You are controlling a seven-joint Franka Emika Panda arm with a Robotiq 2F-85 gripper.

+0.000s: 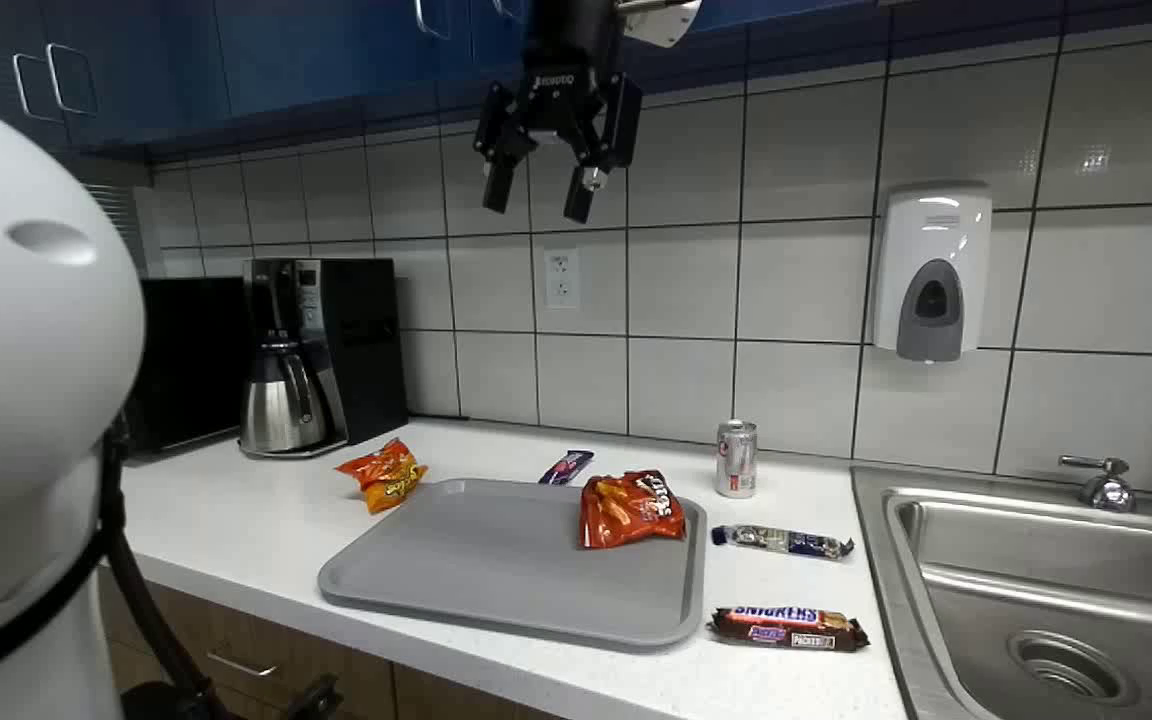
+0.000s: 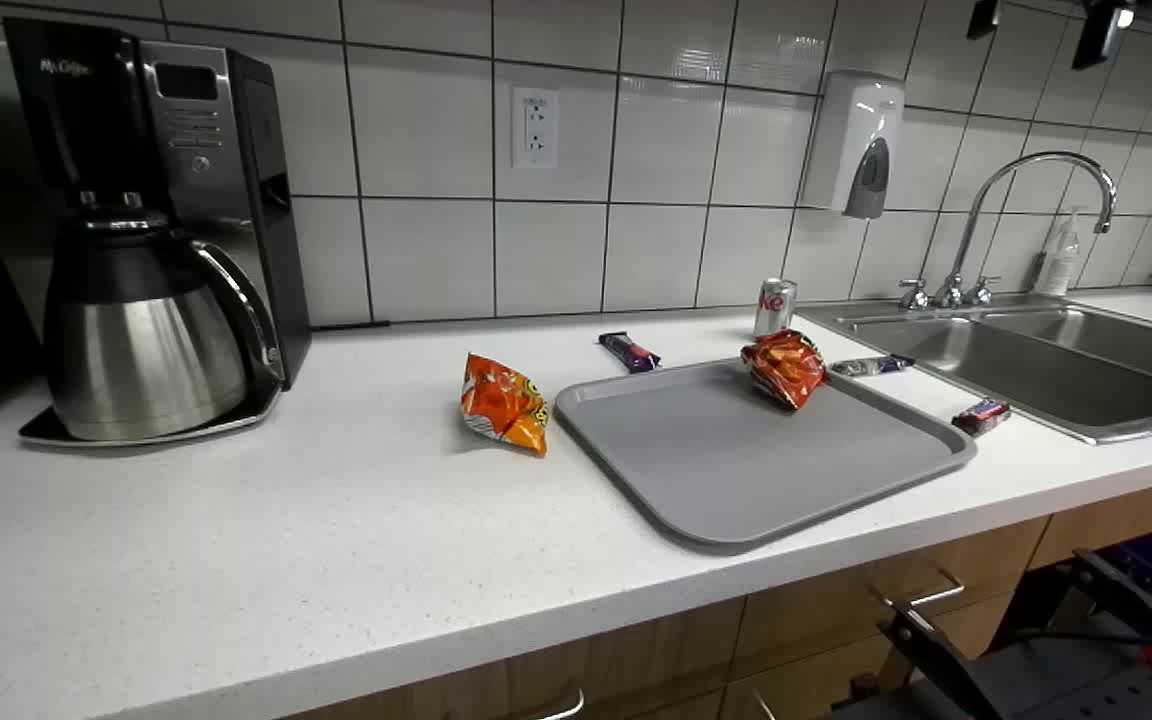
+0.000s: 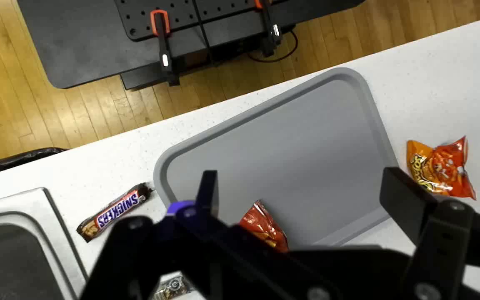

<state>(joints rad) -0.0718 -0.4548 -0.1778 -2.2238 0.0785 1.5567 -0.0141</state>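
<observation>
High over the gray tray [image 1: 476, 560], the gripper [image 1: 538, 205] hangs with its 2 fingers pointing down and spread well apart, nothing between them; that height likely keeps it clear of everything on the counter [image 2: 336, 560].

Among the things nearest below is the red snack bag [image 1: 633, 510], lying on the tray near the corner toward the wall and sink [image 1: 886, 540]. The raised rim probably helps stop it sliding off. Its long axis seems to run left to right in an exterior view, the lettered end toward the sink; crumpled wrapping, and the gripper covering part of it in the wrist view, make the exact direction uncertain.

Around the tray, the orange candy bag [image 1: 386, 478] sits just beside its coffee maker [image 1: 336, 345] side, apart from it. The purple-wrapped bar [image 1: 566, 467] lies behind, and the can [image 1: 736, 465] stands upright on its base. Between tray and sink, the blue-wrapped bar [image 1: 781, 541] and the chocolate bar [image 1: 788, 629] rest flat, presumably on their steadiest sides, long axes pointing from tray toward sink.
</observation>
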